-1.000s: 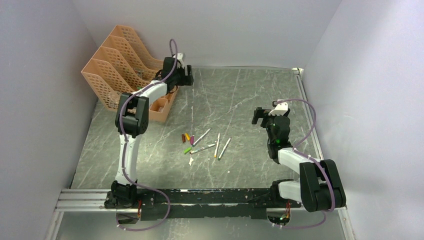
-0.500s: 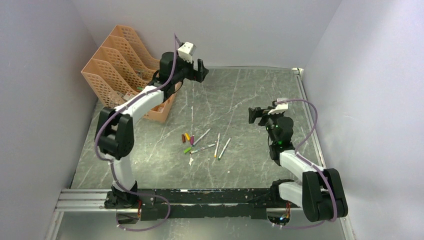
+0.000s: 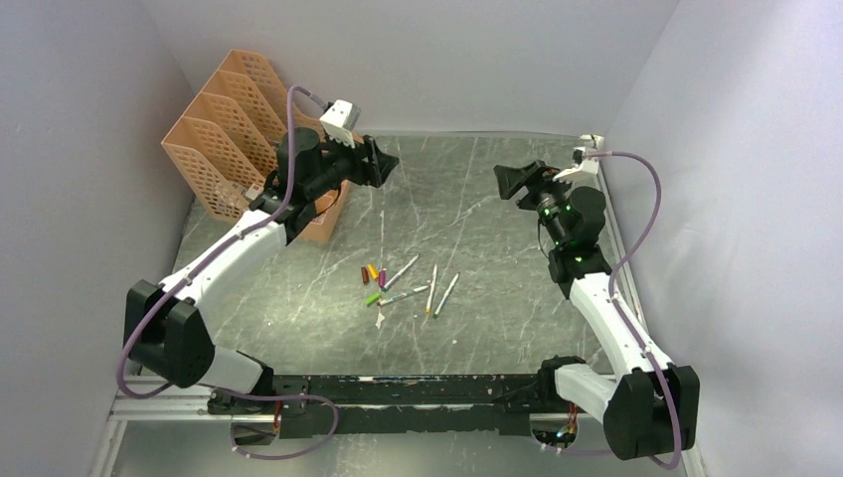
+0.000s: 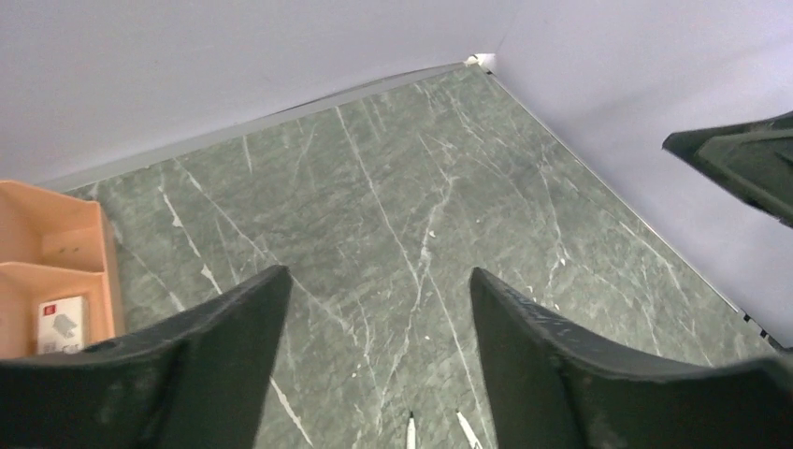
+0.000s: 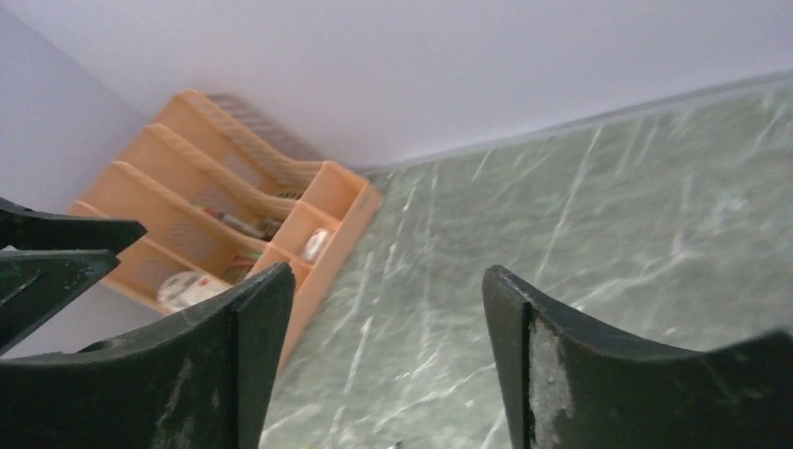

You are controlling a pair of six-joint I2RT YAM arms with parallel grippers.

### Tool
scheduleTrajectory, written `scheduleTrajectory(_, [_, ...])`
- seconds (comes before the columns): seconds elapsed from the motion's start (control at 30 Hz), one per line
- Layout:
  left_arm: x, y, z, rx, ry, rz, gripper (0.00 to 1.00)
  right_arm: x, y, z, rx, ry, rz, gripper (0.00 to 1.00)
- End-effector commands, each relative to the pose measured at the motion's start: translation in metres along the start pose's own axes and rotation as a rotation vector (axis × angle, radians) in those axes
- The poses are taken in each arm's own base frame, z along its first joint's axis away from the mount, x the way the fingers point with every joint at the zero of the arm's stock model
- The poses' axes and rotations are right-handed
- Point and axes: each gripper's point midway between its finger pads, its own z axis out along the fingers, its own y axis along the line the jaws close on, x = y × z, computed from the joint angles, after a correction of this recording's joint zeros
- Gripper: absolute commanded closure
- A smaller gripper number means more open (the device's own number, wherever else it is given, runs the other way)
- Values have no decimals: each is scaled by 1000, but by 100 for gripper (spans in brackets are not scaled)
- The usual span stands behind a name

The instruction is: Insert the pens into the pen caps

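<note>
Well, neither arm holds anything: both should drop from above the far worktop point(image 3: 467, 214) to the pens point(image 3: 431, 289) and pen caps point(image 3: 373, 271) lying loose mid-worktop, caps just left of the barrels, one arm taking a barrel near its middle, the other a cap, square-on. Left gripper point(image 3: 386, 164) fingers point(image 4: 215, 365) wide apart, empty; right gripper point(image 3: 505, 177) fingers point(image 5: 215, 365) likewise apart, touching nothing.

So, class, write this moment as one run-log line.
left gripper: open, empty | right gripper: open, empty | pens: lying on table | caps: loose beside pens | step: nothing picked yet
</note>
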Motion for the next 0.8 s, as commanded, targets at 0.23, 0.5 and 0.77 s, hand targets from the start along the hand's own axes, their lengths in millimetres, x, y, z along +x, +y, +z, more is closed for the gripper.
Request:
scheduleTrajectory(0.23, [54,31,-56,-247,138,-84,54,106,12,-15,19,247,5,100])
scheduleTrajectory(0.5, [57,20,-88,-228,148,-99,48,136,29,-51,113,292,-2,28])
scheduleTrajectory(0.77, [50,11,-101,-230,120,-197,38,148,-2,-76,296,406,-60,7])
